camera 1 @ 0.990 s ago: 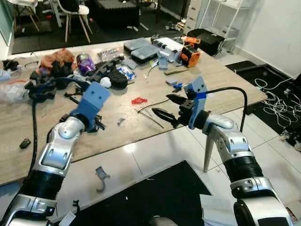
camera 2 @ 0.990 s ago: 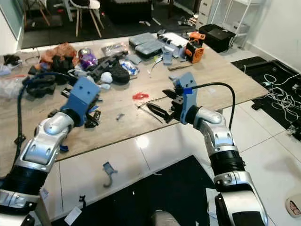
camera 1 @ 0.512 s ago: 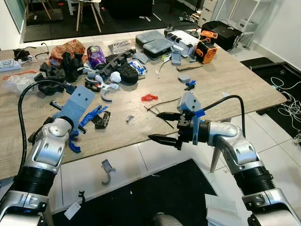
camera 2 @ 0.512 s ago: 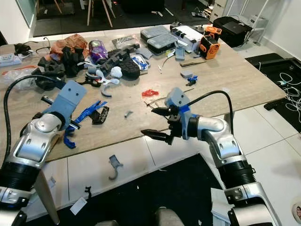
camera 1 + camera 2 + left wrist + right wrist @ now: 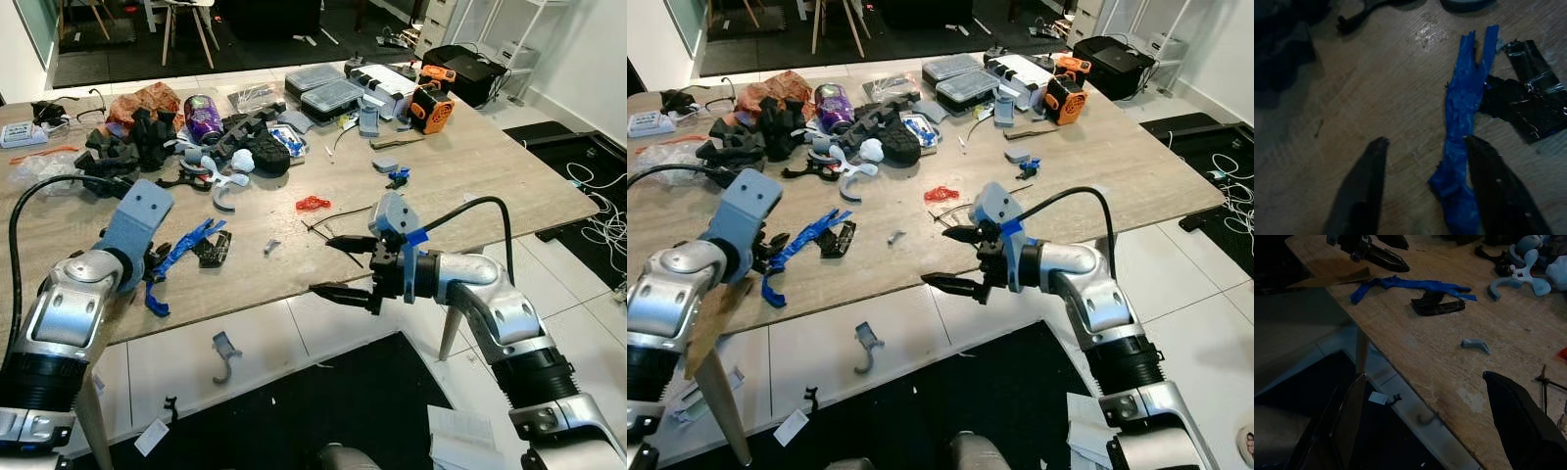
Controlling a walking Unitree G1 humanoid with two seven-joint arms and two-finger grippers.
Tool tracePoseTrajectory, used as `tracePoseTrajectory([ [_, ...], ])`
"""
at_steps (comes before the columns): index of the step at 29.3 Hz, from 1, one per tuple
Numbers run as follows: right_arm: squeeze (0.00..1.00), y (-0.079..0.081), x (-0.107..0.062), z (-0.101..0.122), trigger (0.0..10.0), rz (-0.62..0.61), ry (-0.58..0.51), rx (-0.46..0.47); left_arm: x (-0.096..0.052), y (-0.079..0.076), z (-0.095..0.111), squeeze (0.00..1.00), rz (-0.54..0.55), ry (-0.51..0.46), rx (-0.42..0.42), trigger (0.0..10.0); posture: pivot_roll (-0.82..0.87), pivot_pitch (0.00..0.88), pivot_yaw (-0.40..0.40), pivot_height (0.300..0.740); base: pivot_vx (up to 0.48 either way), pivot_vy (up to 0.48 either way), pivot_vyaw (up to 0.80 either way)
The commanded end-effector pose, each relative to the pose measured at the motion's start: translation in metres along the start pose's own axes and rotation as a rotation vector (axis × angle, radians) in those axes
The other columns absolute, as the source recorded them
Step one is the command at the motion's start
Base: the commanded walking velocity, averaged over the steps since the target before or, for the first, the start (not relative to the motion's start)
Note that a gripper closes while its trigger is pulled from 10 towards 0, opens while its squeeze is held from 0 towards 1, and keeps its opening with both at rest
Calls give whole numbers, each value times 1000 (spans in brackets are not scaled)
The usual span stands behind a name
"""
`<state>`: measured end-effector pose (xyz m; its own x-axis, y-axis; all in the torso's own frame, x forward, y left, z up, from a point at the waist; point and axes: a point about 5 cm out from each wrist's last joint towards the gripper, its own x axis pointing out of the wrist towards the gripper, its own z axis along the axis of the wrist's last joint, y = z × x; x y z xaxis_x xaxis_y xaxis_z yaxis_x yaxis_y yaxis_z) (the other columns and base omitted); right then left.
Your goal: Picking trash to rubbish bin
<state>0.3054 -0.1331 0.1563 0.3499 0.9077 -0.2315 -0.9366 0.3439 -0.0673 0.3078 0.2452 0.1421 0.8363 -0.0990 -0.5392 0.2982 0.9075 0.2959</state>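
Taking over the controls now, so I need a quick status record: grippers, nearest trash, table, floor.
left gripper: open, low over the table, fingers either side of the near end of the blue strip
right gripper: open, empty, at the table's front edge
blue strip: flat on the table, near end just short of the front edge
black scrap: beside the strip, touching it
table: wooden, cluttered at the far side
floor: grey hook under the table edge
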Motion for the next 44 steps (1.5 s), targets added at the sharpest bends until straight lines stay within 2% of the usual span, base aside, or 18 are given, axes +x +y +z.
tracePoseTrajectory([
  [1, 0, 2, -1, 0, 10000, 8, 10, 0, -1, -4, -2, 1000, -32, -2, -58, 10000, 13, 0, -33, 740, 0, 0, 0],
  [4, 0, 2, -1, 0, 10000, 8, 13, -1, 1, -9, -3, 1000, -88, -15, -133, 10000, 13, 0, -35, 740, 0, 0, 0],
  [8, 0, 2, -1, -1, 10000, 8, 15, -1, 3, -12, -5, 1000, -109, -16, -169, 10000, 13, 0, -35, 740, 0, 0, 0],
  [11, 0, 3, 0, -1, 10000, 6, 15, -1, 6, -19, -8, 1000, -149, 0, -278, 10000, 14, 0, -35, 740, 0, 0, 0],
  [13, 0, 3, 0, -1, 10000, 5, 15, -1, 7, -20, -8, 1000, -155, 5, -306, 10000, 14, 0, -35, 740, 0, 0, 0],
  [15, 0, 2, 0, -1, 10000, -3, 15, 1, 8, -22, -12, 1000, -153, 38, -370, 10000, 14, 0, -34, 740, 0, 0, 0],
  [16, 0, 2, 0, -1, 10000, -6, 15, 1, 9, -22, -14, 776, -150, 52, -395, 10000, 14, 0, -34, 740, 0, 0, 0],
  [17, 0, 2, 0, -1, 10000, -6, 15, 1, 9, -22, -14, 776, -150, 52, -395, 10000, 14, 0, -34, 740, 0, 0, 0],
  [18, 0, 2, 0, -1, 10000, -9, 14, 2, 12, -20, -20, 0, -124, 69, -434, 10000, 14, 0, -34, 740, 0, 0, 0],
  [22, 0, 2, 0, 0, 10000, -10, 11, 3, 15, -16, -21, 0, -81, 50, -461, 10000, 15, 0, -34, 740, 0, 0, 0],
  [28, 0, 1, -1, 1, 10000, -13, 10, 3, 16, -9, -31, 0, -24, 81, -440, 10000, 13, 0, -33, 740, 0, 0, 0],
  [34, 0, 1, -1, 1, 10000, -14, 11, 3, 15, -6, -38, 0, 15, 127, -362, 10000, 14, 0, -35, 740, 0, 0, 0],
  [35, 0, 1, -1, 1, 10000, -14, 11, 2, 15, -8, -41, 0, 13, 146, -316, 10000, 14, 0, -35, 740, 0, 0, 0],
  [40, 0, 0, -2, 1, 10000, -18, 13, 2, 14, -14, -48, 0, -28, 182, -216, 10000, 14, 0, -35, 740, 0, 0, 0],
  [44, 0, 0, -3, 1, 10000, -21, 15, 2, 14, -15, -51, 0, -26, 197, -184, 10000, 13, 0, -35, 740, 0, 0, 0],
])
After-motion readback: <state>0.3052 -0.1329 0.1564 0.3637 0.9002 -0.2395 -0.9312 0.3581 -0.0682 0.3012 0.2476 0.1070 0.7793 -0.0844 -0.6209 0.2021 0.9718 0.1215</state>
